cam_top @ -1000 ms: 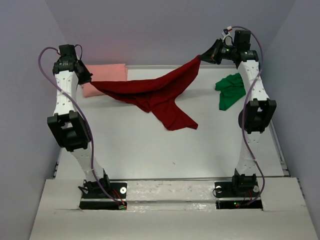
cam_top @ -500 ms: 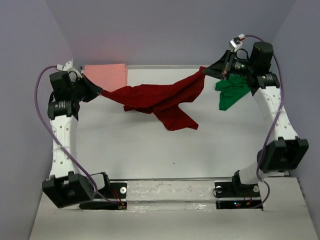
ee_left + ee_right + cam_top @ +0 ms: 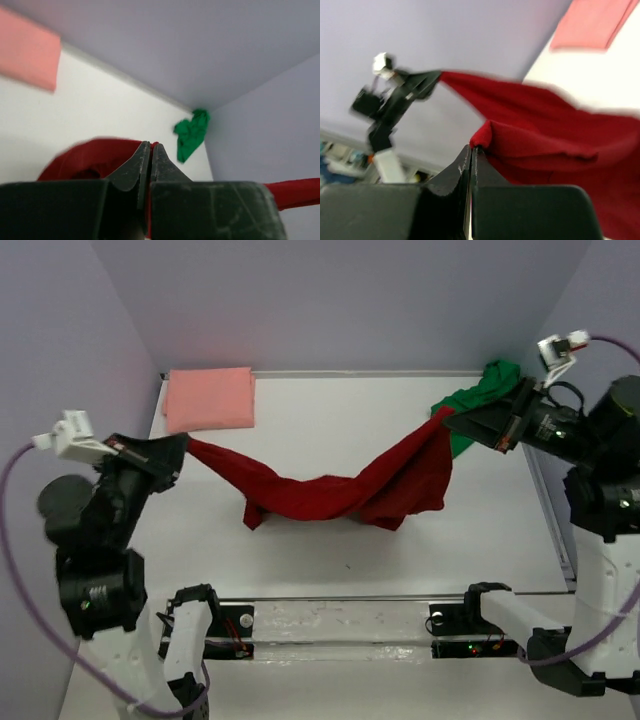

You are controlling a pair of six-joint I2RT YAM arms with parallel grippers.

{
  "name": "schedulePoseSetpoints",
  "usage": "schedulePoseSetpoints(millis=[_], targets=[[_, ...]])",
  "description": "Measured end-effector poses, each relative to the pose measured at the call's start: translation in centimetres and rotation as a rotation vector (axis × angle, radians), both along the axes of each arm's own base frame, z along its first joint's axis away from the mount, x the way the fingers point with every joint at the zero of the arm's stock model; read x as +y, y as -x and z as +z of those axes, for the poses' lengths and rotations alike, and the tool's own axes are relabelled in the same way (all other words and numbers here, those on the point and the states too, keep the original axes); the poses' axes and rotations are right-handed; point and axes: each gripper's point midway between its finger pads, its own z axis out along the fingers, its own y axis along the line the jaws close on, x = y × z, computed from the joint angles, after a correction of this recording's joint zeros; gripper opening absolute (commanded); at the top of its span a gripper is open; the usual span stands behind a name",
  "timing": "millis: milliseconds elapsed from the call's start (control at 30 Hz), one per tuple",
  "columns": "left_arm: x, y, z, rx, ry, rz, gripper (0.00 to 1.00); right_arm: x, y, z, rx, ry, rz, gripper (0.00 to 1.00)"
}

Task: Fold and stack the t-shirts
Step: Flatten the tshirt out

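Observation:
The dark red t-shirt (image 3: pixel 330 490) hangs stretched in the air between both grippers, sagging in the middle above the table. My left gripper (image 3: pixel 183 445) is shut on its left end; red cloth shows between the tips in the left wrist view (image 3: pixel 151 146). My right gripper (image 3: pixel 450 420) is shut on its right end, and the cloth bunches at the tips in the right wrist view (image 3: pixel 471 146). The salmon pink t-shirt (image 3: pixel 209 398) lies folded flat at the back left. The bright green t-shirt (image 3: pixel 480 402) lies crumpled at the back right, partly behind the right gripper.
The white table (image 3: pixel 320 560) is walled by lilac panels at the back and sides. A metal rail (image 3: pixel 340 600) runs along its near edge by the arm bases. Both arms are raised high at the table's sides.
Both arms have pulled up and toward the near side, carrying the red t-shirt off the table. It now hangs higher and nearer, spread between the two grippers.

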Motion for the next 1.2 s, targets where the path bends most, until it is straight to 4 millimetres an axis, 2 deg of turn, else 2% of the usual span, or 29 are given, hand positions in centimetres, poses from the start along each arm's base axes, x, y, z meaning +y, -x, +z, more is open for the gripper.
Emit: schedulePoseSetpoints(millis=[67,100,133,167,200,267,333,367,400,467,500,533,600,733,800,867,900,1000,1133,1200], targets=[[0.1,4.1,8.2,-0.162,-0.054,0.06,0.0,-0.8,2.0,4.7,-0.147,0.031,-0.09,0.0],[0.6,6.2,13.0,-0.275,-0.101,0.112,0.0,-1.6,3.3,7.9,-0.262,0.043,-0.178,0.0],[0.8,9.7,18.6,-0.432,-0.143,0.173,0.0,-2.2,4.4,10.0,-0.346,0.045,-0.234,0.0],[1.2,11.6,21.3,-0.516,-0.164,0.217,0.0,-3.1,5.8,12.4,-0.442,0.042,-0.321,0.0],[1.7,15.3,24.7,-0.628,-0.19,0.3,0.0,-3.8,6.8,13.6,-0.49,0.036,-0.379,0.0],[2.8,21.0,28.6,-0.791,-0.2,0.439,0.0,-6.0,10.1,16.0,-0.599,0.014,-0.54,0.0],[4.0,24.9,29.2,-0.858,-0.189,0.551,0.0,-8.6,13.4,17.0,-0.665,-0.014,-0.717,0.0],[4.7,26.0,28.7,-0.857,-0.183,0.604,0.0,-9.3,14.1,17.0,-0.673,-0.017,-0.757,0.0],[5.4,26.1,28.0,-0.836,-0.177,0.641,0.0,-10.0,14.6,16.9,-0.676,-0.015,-0.801,0.0],[6.8,24.7,25.6,-0.738,-0.176,0.696,0.0,-11.0,14.6,16.5,-0.663,0.001,-0.86,0.0],[7.4,23.0,24.2,-0.67,-0.181,0.71,0.0,-11.4,14.2,16.2,-0.646,0.011,-0.886,0.0],[7.9,21.8,23.2,-0.621,-0.185,0.717,0.0,-11.8,13.3,15.6,-0.617,0.026,-0.906,0.0],[9.0,17.2,19.5,-0.447,-0.208,0.713,0.0,-12.2,11.2,14.4,-0.551,0.055,-0.929,0.0],[10.1,11.8,13.7,-0.209,-0.238,0.689,0.0,-12.2,6.4,11.5,-0.41,0.127,-0.928,0.0],[10.3,9.9,11.0,-0.119,-0.24,0.672,0.0,-12.2,4.2,9.7,-0.341,0.16,-0.92,0.0],[10.4,9.0,9.3,-0.066,-0.235,0.661,0.0,-12.1,2.0,7.4,-0.26,0.194,-0.909,0.0],[10.3,8.6,8.5,-0.042,-0.234,0.655,0.0,-12.0,1.2,6.1,-0.222,0.213,-0.902,0.0],[10.1,7.2,4.6,0.042,-0.22,0.625,0.0,-11.9,-0.6,4.1,-0.161,0.251,-0.89,0.0],[9.8,5.4,0.3,0.158,-0.209,0.579,0.0,-11.7,-2.5,4.7,-0.168,0.269,-0.875,0.0],[9.7,4.6,-1.3,0.204,-0.204,0.562,0.0,-11.3,-3.3,6.6,-0.207,0.251,-0.855,0.0]])
